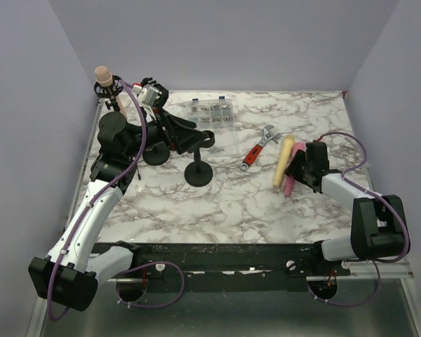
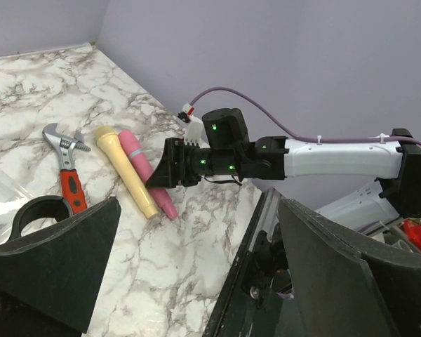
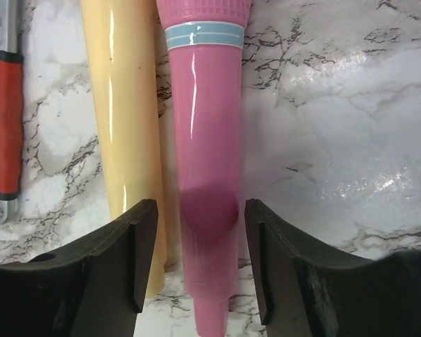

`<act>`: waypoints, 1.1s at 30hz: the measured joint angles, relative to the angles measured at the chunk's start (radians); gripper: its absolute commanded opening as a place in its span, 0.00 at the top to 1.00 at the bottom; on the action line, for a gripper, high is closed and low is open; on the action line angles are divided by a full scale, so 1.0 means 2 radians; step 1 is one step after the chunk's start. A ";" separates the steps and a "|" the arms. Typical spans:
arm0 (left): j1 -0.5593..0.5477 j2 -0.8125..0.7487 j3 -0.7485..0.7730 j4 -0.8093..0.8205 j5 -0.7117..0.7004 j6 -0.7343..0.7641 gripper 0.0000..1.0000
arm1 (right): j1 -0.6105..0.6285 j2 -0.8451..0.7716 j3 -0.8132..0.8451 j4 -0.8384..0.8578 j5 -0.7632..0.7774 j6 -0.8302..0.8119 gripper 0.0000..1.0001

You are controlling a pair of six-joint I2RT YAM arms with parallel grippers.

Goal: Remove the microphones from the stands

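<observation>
The white marble-patterned table (image 1: 266,210) carries everything, and the task's thing sits at its far left corner. A black tripod stand with a ring-shaped shock mount (image 1: 107,90) holds the cream-headed microphone with a tan body (image 1: 102,73). Its long axis is tilted, head up toward the corner and tail down toward the table's middle.

The left arm is much the nearer one. The left gripper (image 2: 200,203) is spread fully wide, holds nothing and faces the right side of the table. The mounted microphone therefore lies behind and to the left of it, and I judge the wrist must swing back before any grasp.

The right gripper (image 3: 200,203) is low over the right half, well apart from the stand. Its jaws straddle a glossy pink plastic microphone (image 3: 203,140) with a thin gap each side, so the grip is slack. That one lies flat, just beside a pale yellow microphone (image 3: 126,105).

Only the overhead view shows the mounted microphone; neither wrist view catches it. The left wrist view shows instead the right arm and a red-handled adjustable wrench (image 2: 69,184), and only the right wrist view shows the gaps at the jaws
</observation>
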 measured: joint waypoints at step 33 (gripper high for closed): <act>0.096 -0.041 0.119 -0.237 -0.243 0.174 0.05 | 0.000 -0.207 -0.091 0.075 -0.086 0.003 0.03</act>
